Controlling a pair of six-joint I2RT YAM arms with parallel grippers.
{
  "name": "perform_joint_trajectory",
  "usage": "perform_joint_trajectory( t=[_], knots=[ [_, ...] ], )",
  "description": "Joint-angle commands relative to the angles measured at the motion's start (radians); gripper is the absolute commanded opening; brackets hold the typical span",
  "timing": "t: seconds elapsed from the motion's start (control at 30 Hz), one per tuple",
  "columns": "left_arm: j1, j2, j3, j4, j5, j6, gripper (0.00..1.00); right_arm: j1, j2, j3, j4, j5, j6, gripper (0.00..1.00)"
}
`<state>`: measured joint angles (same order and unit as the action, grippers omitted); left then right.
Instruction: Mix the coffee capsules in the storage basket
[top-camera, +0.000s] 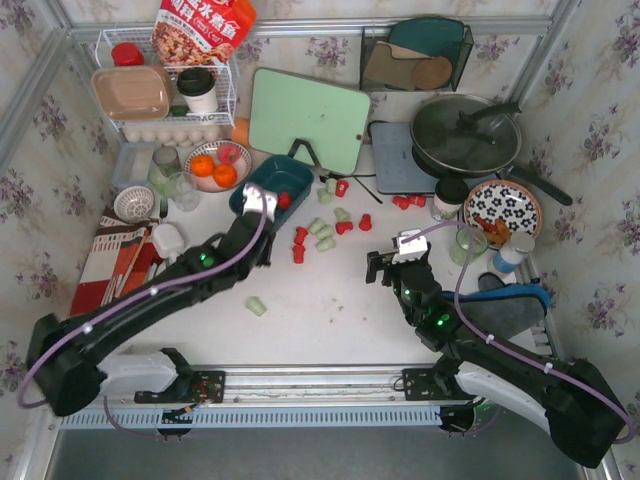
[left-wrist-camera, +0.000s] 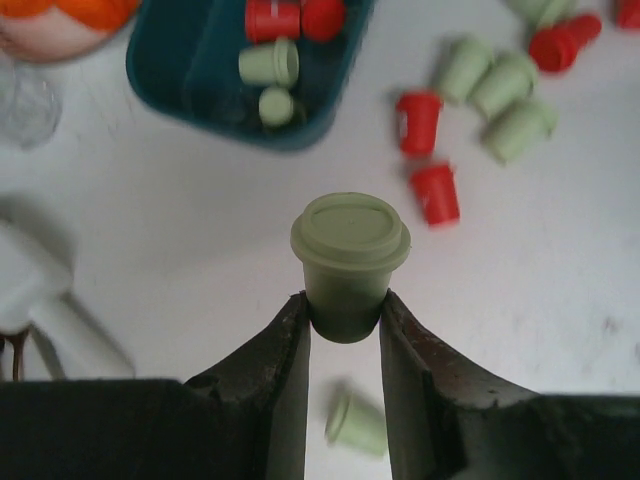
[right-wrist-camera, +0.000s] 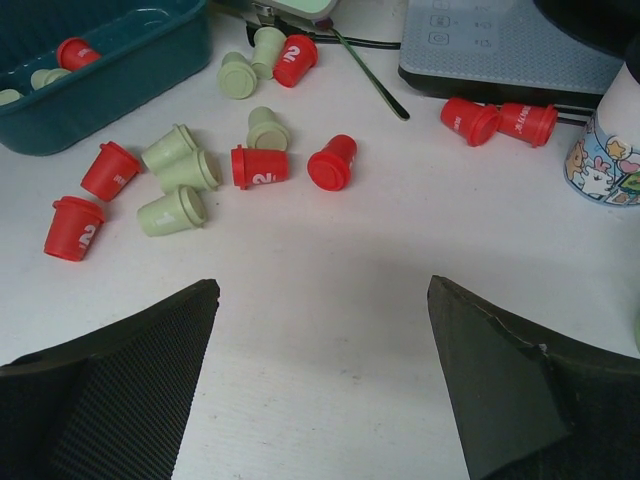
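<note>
Backdrop: Floral wallpaper walled in the white table (top-camera: 330, 330) on three sides, with kitchen clutter packed along its twelve o'clock edge, a lidded pan (top-camera: 466, 135) at about one o'clock among it.
Storage basket: the dark teal storage basket (top-camera: 303, 172) sat at about eleven o'clock from the table's middle, just in front of a pale green cutting board (top-camera: 308, 118). A bowl of oranges (top-camera: 213, 168) stood at its nine o'clock.
Basket contents: the left wrist view showed two red and two pale green coffee capsules (left-wrist-camera: 270, 63) lying inside it.
Left claw: the left claw (left-wrist-camera: 343, 305) hung at the basket's six o'clock rim, its jaws drawn in on a pale green capsule (left-wrist-camera: 349, 240). They pinched its narrow end, and the wide lidded end faced the wrist camera.
Right claw: the right claw (right-wrist-camera: 322, 285) stood at about four o'clock from the table's middle, jaws spread wide with nothing between them, apart from every capsule.
Loose capsules: red and pale green loose capsules (top-camera: 322, 232) lay scattered on the table between the basket and the right claw, all tipped on their sides.
Red pair: two red capsules (right-wrist-camera: 498, 121) lay side by side just beside the near edge of a grey slab (right-wrist-camera: 500, 50).
Stray: one lone green capsule (top-camera: 256, 306) lay at about seven o'clock from the table's middle, well apart from the others.
</note>
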<state>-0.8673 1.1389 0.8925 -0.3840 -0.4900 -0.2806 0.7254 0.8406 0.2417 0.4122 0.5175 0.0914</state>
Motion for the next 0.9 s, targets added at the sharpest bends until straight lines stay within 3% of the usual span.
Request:
perform_joint_trajectory(
  t=[0.0,0.27,0.5,0.6,0.77,0.87],
  knots=[
    [0.099,0.194,0.164,0.093,0.142,0.093,0.16,0.000,-0.002,0.004,0.017,0.004,0.002,0.93],
    [0.256,0.587,0.507,-0.005,0.215,0.091,0.16,0.000,0.000,0.007,0.015,-0.011,0.001,0.93],
    [0.373,0.819,0.675,-0.112,0.267,0.023,0.17,0.000,0.015,0.014,0.016,-0.030,-0.006,0.93],
    [0.422,0.850,0.686,-0.118,0.309,-0.021,0.24,0.000,0.022,0.016,0.015,-0.037,-0.007,0.93],
    [0.450,0.851,0.683,-0.112,0.344,-0.048,0.43,-0.001,0.037,0.024,0.010,-0.040,-0.007,0.93],
    [0.450,0.840,0.681,-0.112,0.349,-0.049,0.48,-0.001,0.042,0.027,0.008,-0.041,-0.005,0.94]
  ],
)
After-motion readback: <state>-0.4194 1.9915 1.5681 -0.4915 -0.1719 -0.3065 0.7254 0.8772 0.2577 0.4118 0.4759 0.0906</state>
